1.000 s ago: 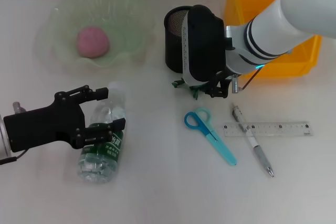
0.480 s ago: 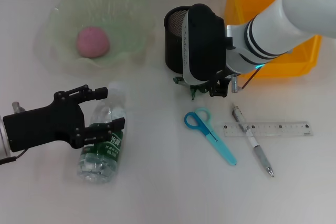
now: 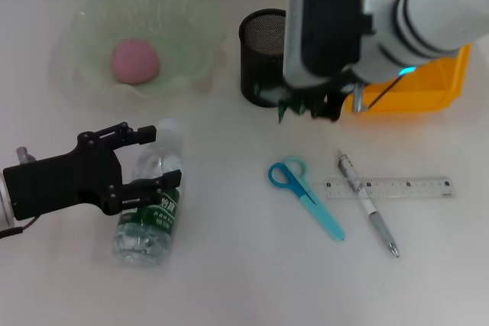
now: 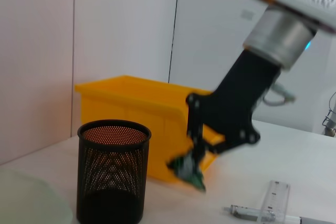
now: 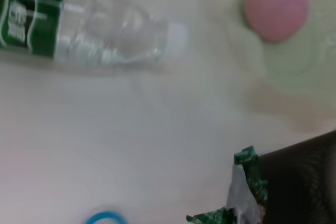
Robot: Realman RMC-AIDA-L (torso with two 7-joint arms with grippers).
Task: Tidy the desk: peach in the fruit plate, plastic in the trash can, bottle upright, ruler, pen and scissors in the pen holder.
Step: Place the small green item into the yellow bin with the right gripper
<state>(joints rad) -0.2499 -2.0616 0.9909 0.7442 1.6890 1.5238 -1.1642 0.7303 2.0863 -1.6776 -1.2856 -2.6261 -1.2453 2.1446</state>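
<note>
The right gripper [image 3: 306, 108] hangs above the tabletop [image 3: 229, 265] with its fingers pinched on a scrap of green-and-white plastic [image 3: 284, 106], and the weak spot is how little of that scrap is actually held. In the left wrist view the plastic [image 4: 189, 170] dangles below the fingertips as a small crumpled wad, caught only by its upper edge. A quick swing toward the yellow trash can [image 3: 428, 82], which stands just behind and beside the gripper, could likely shake it loose, and it would then land on the tabletop or inside the black mesh pen holder [image 3: 262, 59], which sits right next to the gripper on the far side from the trash can. The trailing end could also snag on the pen holder's rim as it passes.

The second risk sits with the left gripper [image 3: 149, 159]. Its fingers are spread wide above the bottle [image 3: 149, 204], not closed on it as far as I can tell. The bottle lies on its side, green label toward the base, and being round and smooth it will probably roll or squirt out if the fingers close off-centre.

The peach [image 3: 135, 60] already rests in the pale green fruit plate [image 3: 191, 28], well beyond the left gripper. Scissors [image 3: 306, 198], pen [image 3: 368, 205] and ruler [image 3: 397, 187] lie flat on the tabletop below the right gripper, the pen crossing the ruler.
</note>
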